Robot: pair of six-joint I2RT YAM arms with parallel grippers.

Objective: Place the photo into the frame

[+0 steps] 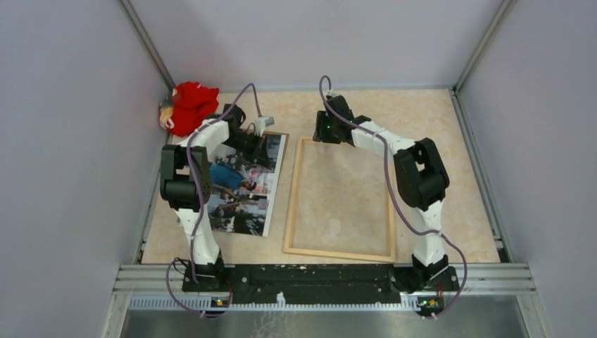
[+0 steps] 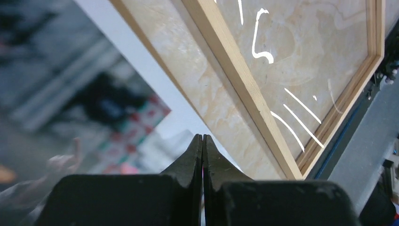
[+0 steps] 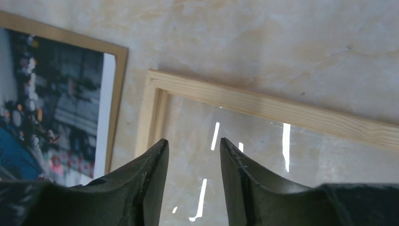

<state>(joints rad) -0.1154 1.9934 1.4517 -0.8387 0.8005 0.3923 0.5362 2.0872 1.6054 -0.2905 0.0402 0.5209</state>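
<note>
From above, your photo (image 1: 246,204) lies flat at 9 o'clock of the frame (image 1: 338,254). On the left wrist, the left gripper (image 2: 203,137) has its jaws pressed together at the photo's white border. On the right wrist, the right gripper (image 3: 193,143) has its jaws spread over the frame's 11 o'clock corner.

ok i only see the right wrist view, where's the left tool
observer: the left tool is at the far right corner of the photo, jaws shut
operator: is it gripping the photo
observer: can't tell; in the top view the whole photo looks flat, outside the frame, on its left
operator: anything else on the table
observer: a red cloth item in the far left corner
</note>
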